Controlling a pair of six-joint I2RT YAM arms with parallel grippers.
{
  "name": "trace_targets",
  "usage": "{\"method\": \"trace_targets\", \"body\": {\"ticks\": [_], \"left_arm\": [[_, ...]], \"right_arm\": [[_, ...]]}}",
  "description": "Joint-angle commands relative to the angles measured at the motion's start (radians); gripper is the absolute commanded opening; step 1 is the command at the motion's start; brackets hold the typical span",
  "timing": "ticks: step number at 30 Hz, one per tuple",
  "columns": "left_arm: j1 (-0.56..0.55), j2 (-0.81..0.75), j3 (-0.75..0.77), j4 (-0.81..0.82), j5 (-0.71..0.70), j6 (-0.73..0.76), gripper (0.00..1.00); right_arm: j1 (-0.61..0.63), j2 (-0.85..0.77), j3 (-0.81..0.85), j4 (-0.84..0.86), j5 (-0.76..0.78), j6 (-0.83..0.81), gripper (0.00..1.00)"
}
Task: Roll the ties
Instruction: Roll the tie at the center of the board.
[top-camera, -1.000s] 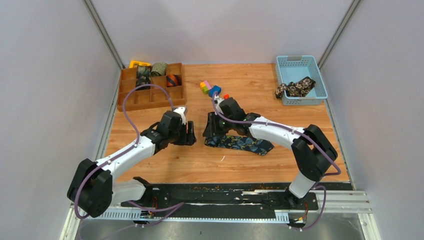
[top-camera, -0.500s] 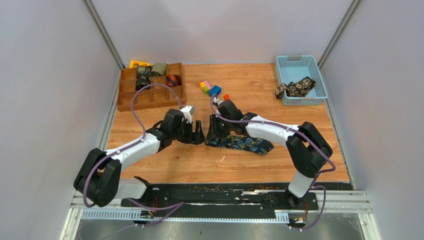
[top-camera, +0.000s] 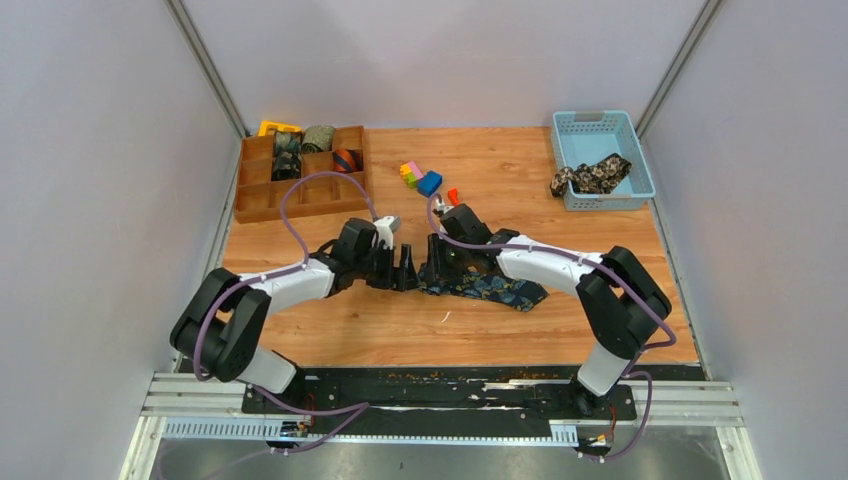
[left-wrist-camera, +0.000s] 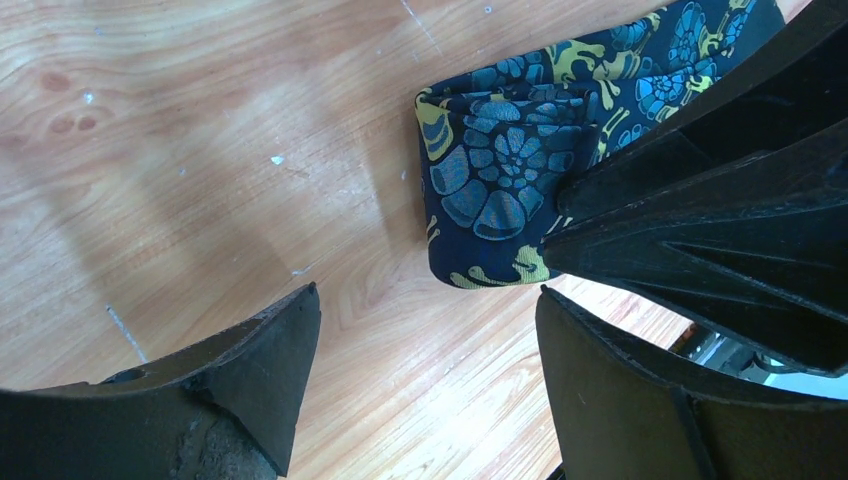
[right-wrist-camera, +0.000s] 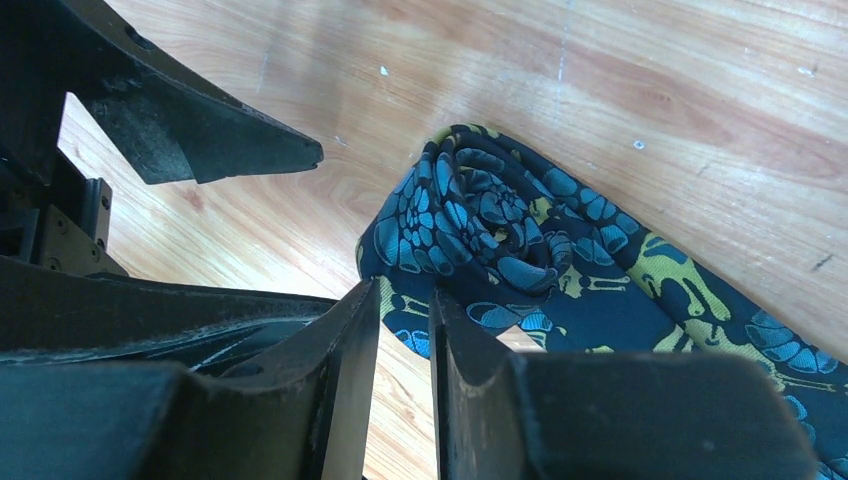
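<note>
A navy tie with gold and teal paisley lies mid-table, its left end folded into a small coil. My right gripper is nearly shut, its jaws pinching the lower edge of that coiled end. My left gripper stands open just left of the coil, with only bare wood between its fingers. Both left fingers show in the right wrist view, close to the coil. A black-tan floral tie is bunched in the blue basket.
A wooden divided box at the back left holds rolled ties: green, orange-navy striped and a dark one. Small coloured blocks lie behind the grippers. Grey walls close in both sides.
My left arm has reached right toward the coiled tie end and its jaws have opened wider. My right gripper has narrowed on the tie.
</note>
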Motion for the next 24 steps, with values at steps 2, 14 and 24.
{"method": "trace_targets", "body": {"ticks": [2,14,24], "left_arm": [[0.004,0.032,0.052,0.072,0.055,-0.019,0.85],[0.004,0.11,0.074,0.171,0.122,-0.083,0.85],[0.002,0.207,0.117,0.275,0.173,-0.162,0.83]], "right_arm": [[-0.019,-0.036,-0.037,0.015,0.027,-0.032,0.26],[-0.051,-0.097,-0.104,0.035,0.017,-0.044,0.25],[-0.08,-0.117,-0.156,0.089,-0.006,-0.04,0.21]]}}
